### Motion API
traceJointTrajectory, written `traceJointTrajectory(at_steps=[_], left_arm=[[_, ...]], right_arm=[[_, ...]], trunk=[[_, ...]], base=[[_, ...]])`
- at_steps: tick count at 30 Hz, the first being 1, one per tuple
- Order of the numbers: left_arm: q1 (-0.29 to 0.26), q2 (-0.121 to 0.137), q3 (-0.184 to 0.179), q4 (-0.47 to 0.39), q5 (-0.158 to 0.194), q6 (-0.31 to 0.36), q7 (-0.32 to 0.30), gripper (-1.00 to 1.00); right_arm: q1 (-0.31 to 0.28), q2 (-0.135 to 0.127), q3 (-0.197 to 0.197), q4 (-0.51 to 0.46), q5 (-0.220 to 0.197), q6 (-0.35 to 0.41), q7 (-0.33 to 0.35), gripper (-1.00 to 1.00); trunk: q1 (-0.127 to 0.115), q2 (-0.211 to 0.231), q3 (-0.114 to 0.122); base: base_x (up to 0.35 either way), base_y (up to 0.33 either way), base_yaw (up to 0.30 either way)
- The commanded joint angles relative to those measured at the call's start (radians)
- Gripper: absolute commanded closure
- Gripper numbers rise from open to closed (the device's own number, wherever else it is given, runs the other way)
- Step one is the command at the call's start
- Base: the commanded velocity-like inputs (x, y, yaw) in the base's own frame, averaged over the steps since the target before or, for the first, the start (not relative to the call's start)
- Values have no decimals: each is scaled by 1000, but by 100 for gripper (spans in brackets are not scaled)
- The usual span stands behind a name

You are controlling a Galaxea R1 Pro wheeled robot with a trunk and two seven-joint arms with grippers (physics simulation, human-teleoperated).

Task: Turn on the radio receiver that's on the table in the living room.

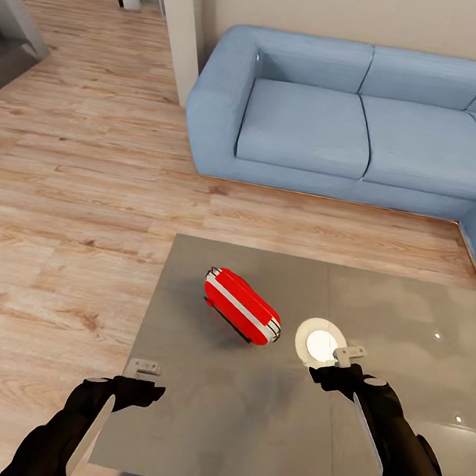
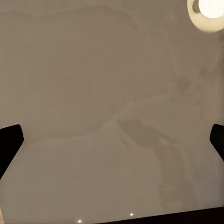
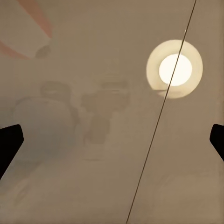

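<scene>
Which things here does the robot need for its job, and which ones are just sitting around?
Needed:
- small red rounded radio with white band
- glossy grey table under it
- left gripper
- right gripper

Just around:
- blue L-shaped sofa
- light wood plank floor

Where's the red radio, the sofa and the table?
radio (image 1: 242, 306), head view, on its red top.
sofa (image 1: 304, 127), head view, on a seat cushion.
table (image 1: 195, 404), head view, on bare top.

Red white-banded radio (image 1: 241, 306), glossy grey table (image 1: 194, 411).
</scene>
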Motion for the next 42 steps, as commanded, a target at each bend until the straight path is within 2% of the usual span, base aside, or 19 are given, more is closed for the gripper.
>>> traceJointTrajectory(at_steps=[1, 14, 22, 27, 35, 42], left_arm=[[0, 0, 0, 0, 0, 0, 0, -100], [0, -1, 0, 0, -1, -1, 0, -100], [0, -1, 0, 1, 0, -5, 0, -100], [0, -1, 0, 1, 0, -7, 0, -100], [0, -1, 0, -1, 0, -4, 0, -100], [0, -1, 0, -1, 1, -4, -1, -100]], right_arm=[[0, 0, 0, 0, 0, 0, 0, -100], [0, -3, -3, -11, 0, 1, 3, -100], [0, -10, 5, -126, -1, 19, 9, -100], [0, -12, 8, -136, -5, 24, 12, -100], [0, -2, 7, -137, 37, 25, 13, -100], [0, 1, 8, -136, 41, 27, 14, -100]], trunk=[[0, 0, 0], [0, 0, 0], [0, 0, 0], [0, 0, 0], [0, 0, 0], [0, 0, 0]], base=[[0, 0, 0], [0, 0, 0], [0, 0, 0], [0, 0, 0], [0, 0, 0], [0, 0, 0]])
